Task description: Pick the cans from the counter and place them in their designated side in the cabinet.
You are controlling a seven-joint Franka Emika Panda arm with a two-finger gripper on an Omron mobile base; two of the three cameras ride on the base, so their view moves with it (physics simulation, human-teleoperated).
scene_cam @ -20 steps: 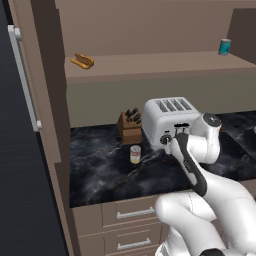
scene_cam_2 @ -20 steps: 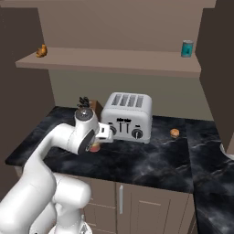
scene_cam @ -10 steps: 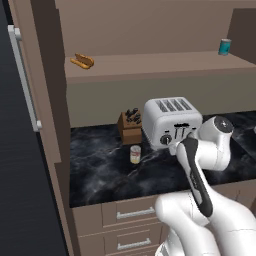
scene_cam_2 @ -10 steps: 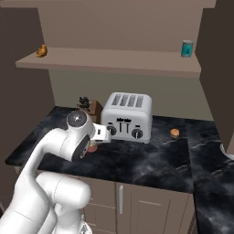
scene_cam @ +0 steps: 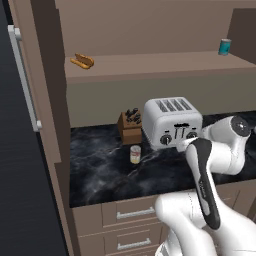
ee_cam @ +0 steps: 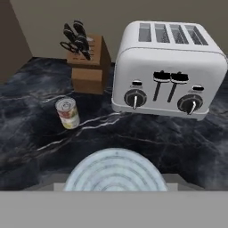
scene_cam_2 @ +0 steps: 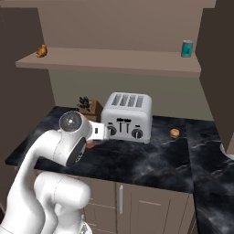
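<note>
**Two cans to shelve – neither is in the cabinet yet**

Two cans belong to this job, and as far as the pictures show, no one of them has reached the cabinet shelf (scene_cam: 150,65). Up there, far above the tool, stands a teal can (scene_cam: 224,46), which is not part of the task.

The gripper (scene_cam_2: 93,139) is clenched on the red-orange can (ee_cam: 116,171). The can's pale round top sits right under the hand camera, so I judge its long axis runs along the gripper's own line of sight.

The cream-yellow can (ee_cam: 67,113) waits on the counter (ee_cam: 147,133), ahead of the tool and to its left. It stands upright – axis vertical, lid up, label band around the side – just in front of the knife block (ee_cam: 89,67). The toaster (ee_cam: 164,67) is ahead of the tool and to its right.

What remains, in my judgement: lift the held can to its side of the shelf, then fetch the second one.
</note>
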